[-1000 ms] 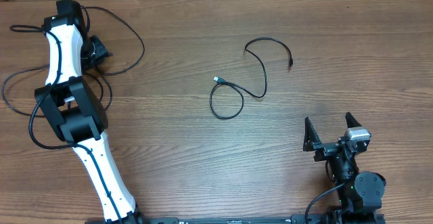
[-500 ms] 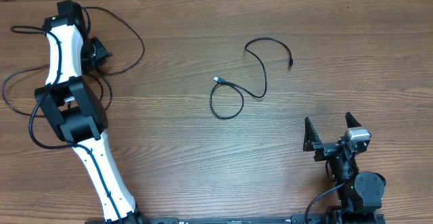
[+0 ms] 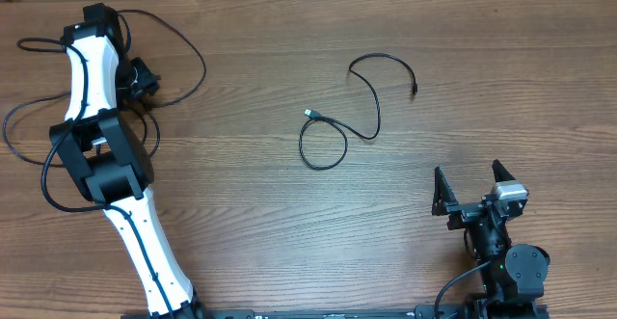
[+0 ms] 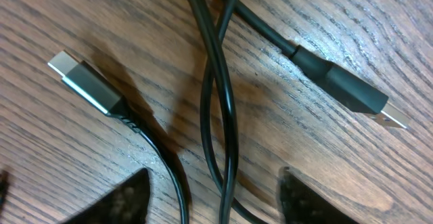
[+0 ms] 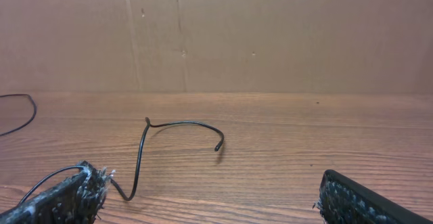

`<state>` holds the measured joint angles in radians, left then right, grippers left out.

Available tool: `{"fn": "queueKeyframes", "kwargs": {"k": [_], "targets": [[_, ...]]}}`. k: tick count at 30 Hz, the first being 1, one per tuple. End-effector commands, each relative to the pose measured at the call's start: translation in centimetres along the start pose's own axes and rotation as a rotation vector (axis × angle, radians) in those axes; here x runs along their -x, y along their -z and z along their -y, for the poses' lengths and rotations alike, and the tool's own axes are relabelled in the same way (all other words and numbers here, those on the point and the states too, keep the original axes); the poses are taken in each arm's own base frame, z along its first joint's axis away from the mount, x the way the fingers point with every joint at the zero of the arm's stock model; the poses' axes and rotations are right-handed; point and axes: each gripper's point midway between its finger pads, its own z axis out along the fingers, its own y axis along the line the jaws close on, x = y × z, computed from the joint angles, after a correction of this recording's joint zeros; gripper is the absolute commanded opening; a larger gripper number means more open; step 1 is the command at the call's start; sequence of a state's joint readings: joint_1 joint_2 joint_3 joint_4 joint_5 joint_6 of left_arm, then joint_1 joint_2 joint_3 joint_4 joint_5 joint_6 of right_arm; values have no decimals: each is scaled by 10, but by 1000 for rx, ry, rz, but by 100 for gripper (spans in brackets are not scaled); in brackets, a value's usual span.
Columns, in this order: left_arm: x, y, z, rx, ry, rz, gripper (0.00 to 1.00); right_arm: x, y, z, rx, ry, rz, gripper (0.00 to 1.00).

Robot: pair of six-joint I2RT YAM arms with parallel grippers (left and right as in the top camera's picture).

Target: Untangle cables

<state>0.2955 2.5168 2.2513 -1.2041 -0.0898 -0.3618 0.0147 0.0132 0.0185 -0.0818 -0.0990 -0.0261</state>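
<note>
Wood-grain tabletop [image 3: 241, 223] fills every view, backed by a brown cardboard wall [image 5: 270, 34]. At the upper left of the overhead frame, the left gripper [image 4: 223, 197] has let go. Its dark head looks slightly wider than in the overhead picture a second ago. In the wrist view its fingertips [image 4: 128, 198] stand apart, with two crossed strands [image 4: 220, 109] lying loose between them, pinched by neither.

Just outward lie a silver-tipped plug [image 4: 84, 82] and a black plug [image 4: 348, 94]. I judge that a release has just ended and the crossing is yet to be parted.

Further out, the tangled cables [image 3: 203, 66] loop around the left arm [image 3: 92, 97] and reach close to the frame's left edge. One separated cable [image 3: 378, 119] lies mid-frame, well apart. The right gripper [image 3: 467, 170], lower right, is spread wide and empty.

Bare wood between the tangle and the mid-frame cable, and along the bottom centre, offers free room. The far table edge runs near the tangle.
</note>
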Motion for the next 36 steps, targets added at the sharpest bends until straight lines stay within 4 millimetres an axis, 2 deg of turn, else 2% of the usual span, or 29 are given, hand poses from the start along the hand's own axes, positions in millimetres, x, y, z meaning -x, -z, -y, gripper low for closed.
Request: {"fn": "queueKeyframes", "kwargs": {"k": [1, 3, 4, 7, 11, 17, 22, 25, 27, 31, 36], "targets": [[-1, -1, -2, -3, 1, -6, 45, -3, 0, 2, -7, 5, -2, 100], [-1, -1, -2, -2, 1, -6, 49, -3, 0, 2, -7, 5, -2, 100], [0, -1, -2, -3, 1, -4, 59, -3, 0, 2, -7, 5, -2, 100], [2, -1, -2, -6, 4, 4, 52, -3, 0, 2, -7, 5, -2, 100], [7, -1, 0, -13, 7, 24, 53, -3, 0, 2, -7, 5, -2, 100], [12, -1, 3, -22, 7, 45, 39, -3, 0, 2, -7, 5, -2, 100], [13, -3, 3, -22, 7, 46, 33, -3, 0, 2, -7, 5, -2, 100], [11, -9, 3, -18, 5, 36, 19, -3, 0, 2, -7, 5, -2, 100], [11, -9, 3, -17, 6, 35, 4, -3, 0, 2, -7, 5, -2, 100], [14, 1, 0, -20, 16, 48, 4, -3, 0, 2, -7, 5, -2, 100], [15, 32, -7, -14, 38, 75, 4, -3, 0, 2, -7, 5, -2, 100]]}}
